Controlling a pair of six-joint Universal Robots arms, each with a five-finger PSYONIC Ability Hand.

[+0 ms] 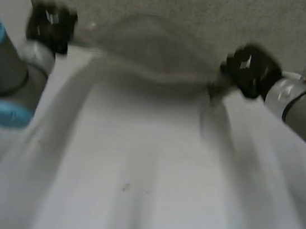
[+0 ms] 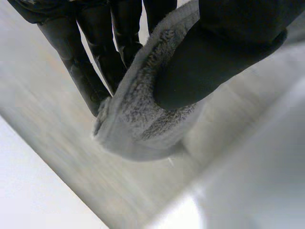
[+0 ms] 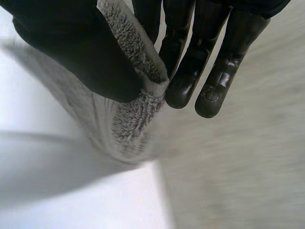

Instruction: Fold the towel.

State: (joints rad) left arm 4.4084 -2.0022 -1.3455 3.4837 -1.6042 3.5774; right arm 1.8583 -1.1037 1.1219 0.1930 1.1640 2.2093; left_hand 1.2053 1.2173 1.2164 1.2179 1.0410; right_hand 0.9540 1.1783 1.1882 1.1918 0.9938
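Head view, from the left: the left arm [image 1: 9,73] with its light-blue caps reaches in over the white bench [image 1: 144,181], and the left hand [image 1: 51,25] sits at the far left end of the towel [image 1: 150,52]. The towel is pale grey, lifted off the bench, and spans the gap between the two hands. Its upper edge arches upward in the middle (the cloth is smeared, so its lower edge cannot be made out). Behind it lies a grey speckled surface [image 1: 184,5]. The right hand [image 1: 252,70] is at the towel's right end, with the right arm [image 1: 300,108] coming in from that side.

Left wrist view: the left hand's thumb [image 2: 224,52] presses a thick fold of towel [image 2: 138,114] against the fingers [image 2: 90,71], so this hand is clamped on the cloth at a corner.

Right wrist view: the right hand's thumb [image 3: 81,52] pinches the towel's [image 3: 138,114] edge against the straight fingers [image 3: 209,71], and the cloth hangs down from that grip.
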